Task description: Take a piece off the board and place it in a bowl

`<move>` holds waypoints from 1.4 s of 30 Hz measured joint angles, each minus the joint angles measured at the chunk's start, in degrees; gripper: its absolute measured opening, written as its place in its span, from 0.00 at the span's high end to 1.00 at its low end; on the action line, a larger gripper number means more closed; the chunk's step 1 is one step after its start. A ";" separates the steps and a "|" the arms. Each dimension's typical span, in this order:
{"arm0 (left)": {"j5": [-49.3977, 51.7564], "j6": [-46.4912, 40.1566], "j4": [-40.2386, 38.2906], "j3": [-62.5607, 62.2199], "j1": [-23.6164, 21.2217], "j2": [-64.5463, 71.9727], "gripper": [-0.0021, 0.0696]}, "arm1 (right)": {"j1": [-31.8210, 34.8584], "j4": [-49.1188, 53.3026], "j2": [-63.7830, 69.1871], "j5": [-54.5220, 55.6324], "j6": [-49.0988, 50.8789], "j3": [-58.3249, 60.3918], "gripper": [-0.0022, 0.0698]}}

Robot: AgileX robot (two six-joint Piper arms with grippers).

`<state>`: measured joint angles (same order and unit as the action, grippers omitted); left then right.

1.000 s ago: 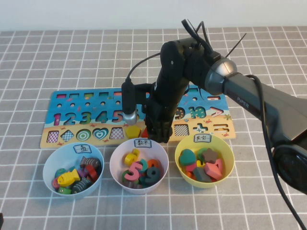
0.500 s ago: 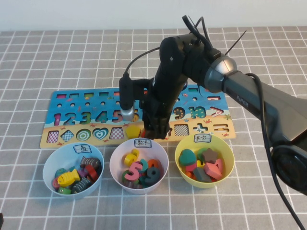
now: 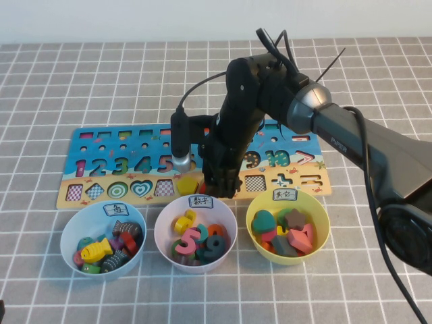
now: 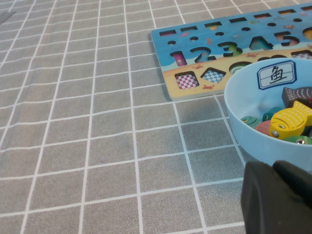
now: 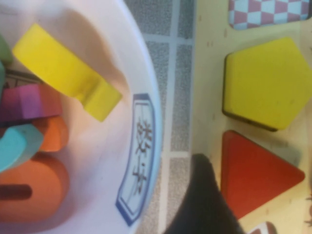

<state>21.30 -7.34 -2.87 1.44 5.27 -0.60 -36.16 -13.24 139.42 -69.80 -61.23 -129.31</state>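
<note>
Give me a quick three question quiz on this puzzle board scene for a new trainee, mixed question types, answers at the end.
1. True or false: the red triangle is already in the yellow-green bowl.
2. Which gripper is down at the board?
A. left gripper
B. right gripper
3. Fill in: beside the triangle on the board sits a yellow ____.

Key: 1 false, it lies on the board. 2 B; the left gripper is near the light blue bowl. 3 pentagon.

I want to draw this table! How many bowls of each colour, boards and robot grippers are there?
Light blue bowl: 1
Pinkish-white bowl: 1
Yellow-green bowl: 1
Board: 1
Grippers: 2 (right gripper low over the board beside the red triangle; left gripper near the light blue bowl)
Total: 6
</note>
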 joint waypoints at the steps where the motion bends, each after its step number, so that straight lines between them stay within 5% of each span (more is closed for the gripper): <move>1: 0.00 0.00 0.00 0.00 0.00 0.00 0.97 | 0.00 0.00 0.00 0.09 0.00 0.00 0.40; 20: 0.00 0.00 0.00 0.00 0.00 0.00 0.97 | 0.03 -0.13 0.13 0.12 0.00 -0.13 0.41; 42: 0.00 0.00 0.00 0.00 0.00 0.00 0.97 | 0.25 -0.35 0.13 -0.19 0.00 -0.13 0.61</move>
<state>21.30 -7.34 -2.87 1.44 5.27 -0.60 -35.91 -13.59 139.55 -69.99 -61.23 -129.44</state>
